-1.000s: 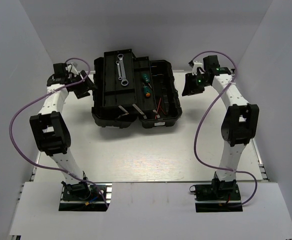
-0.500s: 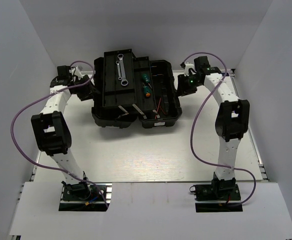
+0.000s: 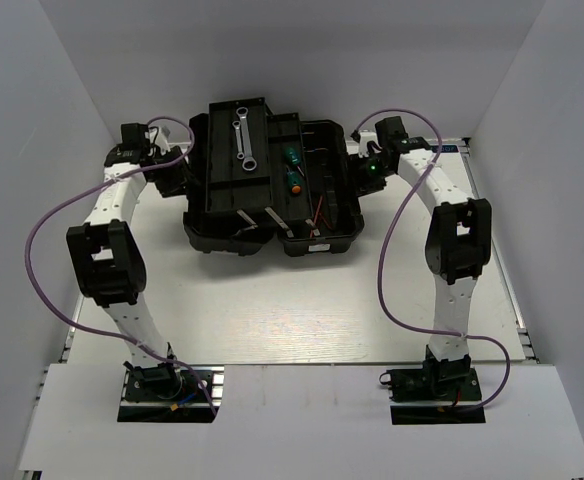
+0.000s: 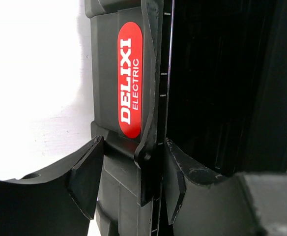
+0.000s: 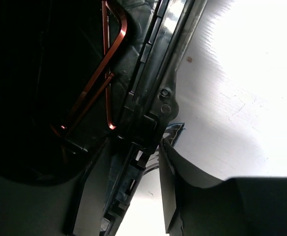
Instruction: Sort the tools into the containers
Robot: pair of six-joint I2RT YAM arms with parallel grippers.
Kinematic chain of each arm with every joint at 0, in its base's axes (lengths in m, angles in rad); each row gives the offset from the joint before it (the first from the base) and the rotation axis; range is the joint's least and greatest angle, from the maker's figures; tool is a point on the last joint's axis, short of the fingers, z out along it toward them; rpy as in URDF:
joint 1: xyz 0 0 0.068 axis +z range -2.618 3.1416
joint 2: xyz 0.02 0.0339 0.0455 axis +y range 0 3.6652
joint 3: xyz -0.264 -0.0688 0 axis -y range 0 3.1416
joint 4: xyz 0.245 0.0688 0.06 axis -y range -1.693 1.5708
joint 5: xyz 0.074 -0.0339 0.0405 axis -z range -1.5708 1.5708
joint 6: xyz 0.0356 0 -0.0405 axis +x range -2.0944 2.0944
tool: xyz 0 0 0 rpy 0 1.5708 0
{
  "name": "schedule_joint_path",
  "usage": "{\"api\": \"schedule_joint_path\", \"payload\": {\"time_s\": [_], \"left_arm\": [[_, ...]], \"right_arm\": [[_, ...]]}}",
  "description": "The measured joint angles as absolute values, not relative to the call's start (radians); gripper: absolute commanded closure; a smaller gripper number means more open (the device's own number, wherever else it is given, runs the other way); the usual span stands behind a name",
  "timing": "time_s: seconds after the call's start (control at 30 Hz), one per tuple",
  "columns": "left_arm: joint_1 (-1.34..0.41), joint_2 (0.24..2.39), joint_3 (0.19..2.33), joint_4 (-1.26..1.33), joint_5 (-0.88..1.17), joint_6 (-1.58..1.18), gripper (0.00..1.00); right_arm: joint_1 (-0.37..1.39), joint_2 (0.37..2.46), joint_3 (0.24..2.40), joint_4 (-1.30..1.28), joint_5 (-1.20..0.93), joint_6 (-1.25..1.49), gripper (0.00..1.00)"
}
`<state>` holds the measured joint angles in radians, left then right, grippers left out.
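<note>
The black toolbox (image 3: 324,215) stands open at the back centre. Two silver wrenches (image 3: 243,140) lie on its left half. Two green-handled screwdrivers (image 3: 292,155) lie in the right half. I can make out the hex keys. My left gripper (image 3: 176,170) is at the box's left side. In the left wrist view it (image 4: 131,179) is open and straddles the box's edge, which bears a red label (image 4: 129,78). My right gripper (image 3: 359,178) is at the box's right side. In the right wrist view it (image 5: 129,196) is open, with the box's rim (image 5: 148,113) between its fingers.
White walls close in the table on the left, back and right. Orange-red hex keys lie inside the box near the right rim. Purple cables arc from both arms. White table (image 3: 272,310) lies in front of the box.
Both grippers have moved inward from beside the toolbox to its left and right edges. The toolbox and tools have not moved.
</note>
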<state>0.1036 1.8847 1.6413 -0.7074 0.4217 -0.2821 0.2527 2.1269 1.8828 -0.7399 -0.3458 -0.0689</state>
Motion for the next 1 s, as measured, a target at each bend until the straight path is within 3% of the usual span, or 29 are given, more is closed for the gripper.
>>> {"api": "schedule_joint_path", "payload": {"time_s": [0.03, 0.1, 0.57, 1.0], "left_arm": [[0.101, 1.888, 1.649, -0.713, 0.416, -0.281, 1.00], [0.096, 1.895, 1.669, -0.728, 0.404, -0.281, 1.00], [-0.021, 1.972, 1.954, -0.849, 0.231, -0.261, 1.00], [-0.132, 1.972, 2.062, -0.896, 0.082, -0.253, 1.00]], "right_arm": [[0.252, 2.127, 1.883, -0.739, -0.349, -0.069, 0.89], [0.250, 2.127, 1.883, -0.741, -0.355, -0.070, 1.00], [0.244, 2.138, 1.925, -0.814, -0.331, -0.086, 1.00], [0.244, 2.144, 1.954, -0.876, -0.290, -0.086, 1.00]]}}
